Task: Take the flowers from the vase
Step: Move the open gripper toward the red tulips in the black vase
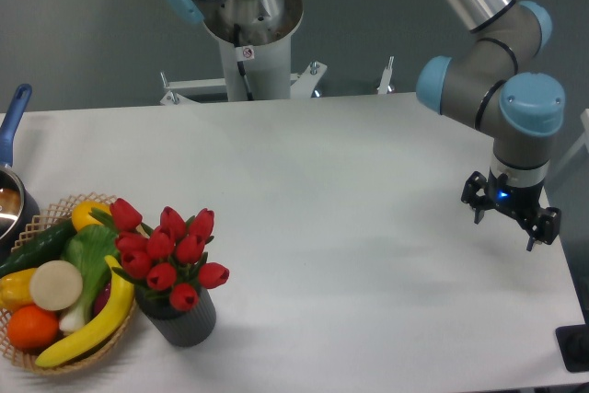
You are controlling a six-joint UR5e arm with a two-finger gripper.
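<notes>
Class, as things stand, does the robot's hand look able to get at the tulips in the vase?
Probably yes. The hand hangs far right; bare table lies between it and the tulips, whose tops stand uncovered above the vase.

One vase (180, 319) is counted, holding one bunch of flowers (171, 253) in which about nine red buds can be made out. One wicker basket (55, 361) of plastic produce is seen, one pot (11, 198), and one gripper (509, 216).
</notes>
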